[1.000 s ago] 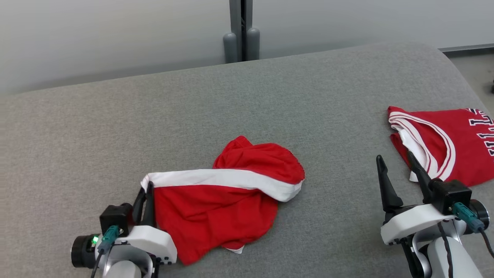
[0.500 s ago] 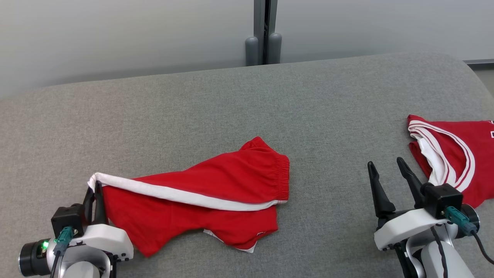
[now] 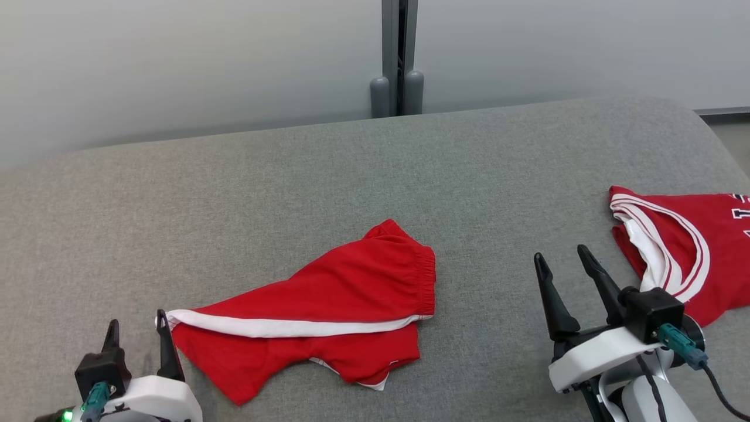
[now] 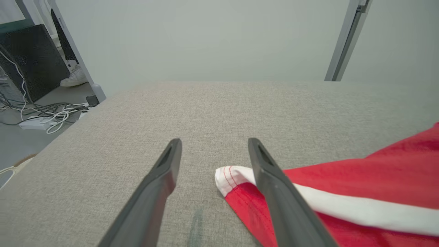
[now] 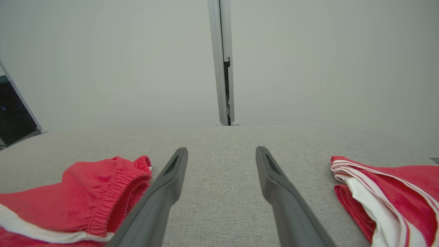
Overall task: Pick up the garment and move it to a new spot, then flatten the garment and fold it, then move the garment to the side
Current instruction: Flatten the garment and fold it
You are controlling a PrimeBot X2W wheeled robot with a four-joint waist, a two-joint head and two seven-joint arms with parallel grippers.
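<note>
Red shorts with a white side stripe (image 3: 328,305) lie stretched out on the grey padded table (image 3: 293,187), elastic waistband toward the right. My left gripper (image 3: 136,331) stands open at the shorts' left hem corner; in the left wrist view the white hem corner (image 4: 233,175) lies on the table between my fingers, beside the right finger (image 4: 274,185), and the gripper (image 4: 214,145) holds nothing. My right gripper (image 3: 561,259) is open and apart from the shorts, over bare table; in the right wrist view the gripper (image 5: 221,154) points between the shorts' waistband (image 5: 113,192) and the jersey.
A folded red jersey with white trim (image 3: 679,252) lies at the table's right side, also the jersey (image 5: 384,192) in the right wrist view. A grey wall post (image 3: 398,58) stands behind the table. Cables (image 4: 44,113) and a person's shoe (image 4: 73,77) are on the floor left of the table.
My left gripper dragged the shorts' hem leftward, spreading the crumpled shorts out, then opened and let go of the hem. The camera also shifted.
</note>
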